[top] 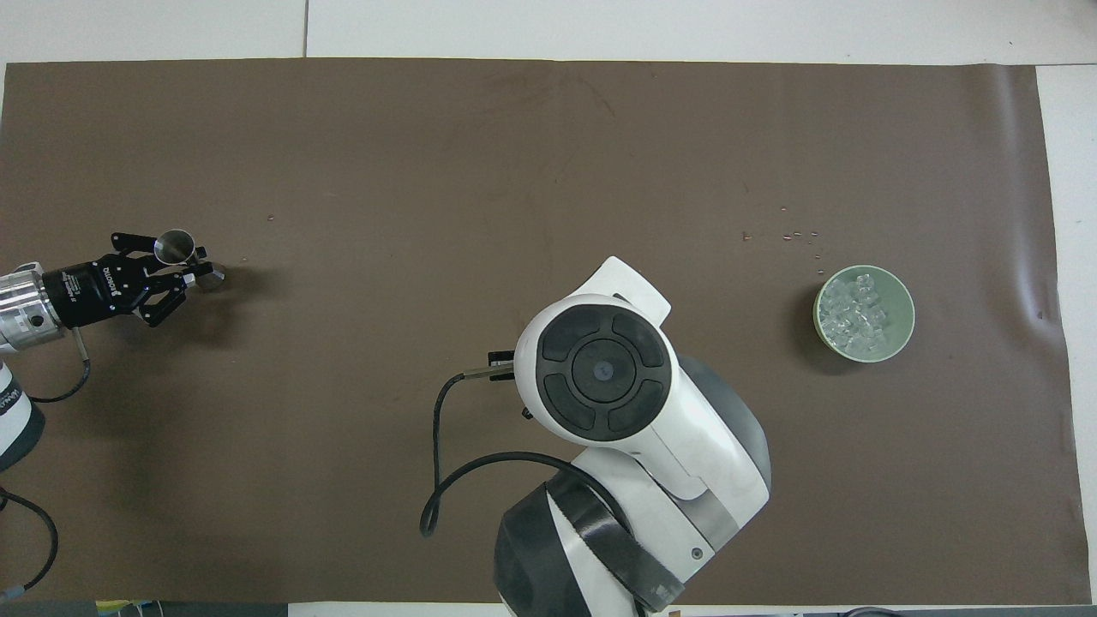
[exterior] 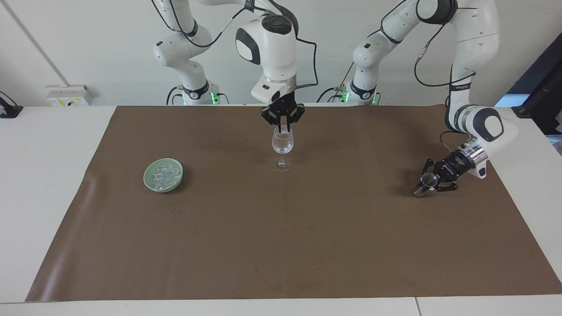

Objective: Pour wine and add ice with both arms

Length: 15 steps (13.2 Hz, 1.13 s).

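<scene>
A clear wine glass (exterior: pixel 282 147) stands mid-mat; in the overhead view the right arm hides it. My right gripper (exterior: pixel 283 126) hangs just over its rim, shut on a small pale ice cube (exterior: pixel 284 129). More ice (exterior: pixel 164 174) lies in a pale green bowl (exterior: pixel 149 181) toward the right arm's end, also seen from overhead (top: pixel 900 343). My left gripper (exterior: pixel 429 184) is low over the mat at the left arm's end, shut on a small metal cup (exterior: pixel 422 185) held tilted, its base at the mat. Both show from overhead: the gripper (top: pixel 190 267) and the cup (top: pixel 174 247).
A brown mat (exterior: pixel 281 245) covers most of the white table (exterior: pixel 44 175). A few tiny specks (top: pixel 797 234) lie on the mat just farther from the robots than the bowl. The right arm's black cable (top: pixel 437 463) loops above the mat.
</scene>
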### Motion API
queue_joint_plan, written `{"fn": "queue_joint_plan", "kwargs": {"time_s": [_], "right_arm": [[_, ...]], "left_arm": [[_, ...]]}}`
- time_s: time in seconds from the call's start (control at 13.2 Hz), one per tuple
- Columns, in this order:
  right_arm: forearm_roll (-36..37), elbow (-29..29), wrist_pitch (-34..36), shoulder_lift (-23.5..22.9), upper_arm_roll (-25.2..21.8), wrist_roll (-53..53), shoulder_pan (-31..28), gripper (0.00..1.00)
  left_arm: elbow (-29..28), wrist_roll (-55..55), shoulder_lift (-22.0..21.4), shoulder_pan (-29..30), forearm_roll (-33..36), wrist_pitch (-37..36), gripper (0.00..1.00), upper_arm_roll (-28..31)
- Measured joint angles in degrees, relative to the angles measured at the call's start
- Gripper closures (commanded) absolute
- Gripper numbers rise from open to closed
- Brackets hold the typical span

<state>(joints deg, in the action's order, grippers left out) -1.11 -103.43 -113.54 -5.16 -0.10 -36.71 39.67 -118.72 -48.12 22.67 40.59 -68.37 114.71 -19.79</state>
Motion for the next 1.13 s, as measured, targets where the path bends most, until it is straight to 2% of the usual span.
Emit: {"fn": "queue_joint_plan", "kwargs": {"time_s": [0.23,0.38,0.45,0.6,0.68,0.76,1.06,1.13], "right_arm": [[0.00,-0.49,0.00,0.22,-0.02,0.00,0.00,0.73],[0.00,-0.63,0.00,0.23,0.03,0.00,0.01,0.65],[0.00,-0.68,0.00,0.23,0.06,0.00,0.03,0.60],[-0.02,-0.72,0.00,0.26,0.07,0.00,0.09,0.58],[-0.02,-0.71,0.00,0.29,0.06,0.00,0.13,0.58],[-0.02,-0.71,0.00,0.34,0.07,0.00,0.19,0.58],[-0.02,1.86,2.34,0.48,-0.36,0.00,-0.19,0.58],[0.02,3.20,3.06,0.53,-0.56,0.00,-1.12,0.53]], "left_arm": [[-3.41,3.80,-0.27,0.48,-5.98,-0.48,1.00,-0.08],[-5.57,6.22,-0.79,0.48,-9.12,-0.99,1.00,-0.25],[-6.26,6.78,-1.13,0.48,-9.65,-1.14,1.00,-0.27],[-6.71,6.89,-1.62,0.49,-9.77,-1.24,1.00,-0.27],[-6.73,6.89,-1.72,0.49,-9.78,-1.24,0.26,-0.27],[-6.74,6.90,-1.78,0.50,-9.80,-1.24,0.00,-0.27],[-6.74,8.36,-2.09,1.05,-9.82,-2.01,0.00,-0.24],[-6.74,9.35,-2.35,1.35,-8.98,-2.38,0.00,-0.18]]}}
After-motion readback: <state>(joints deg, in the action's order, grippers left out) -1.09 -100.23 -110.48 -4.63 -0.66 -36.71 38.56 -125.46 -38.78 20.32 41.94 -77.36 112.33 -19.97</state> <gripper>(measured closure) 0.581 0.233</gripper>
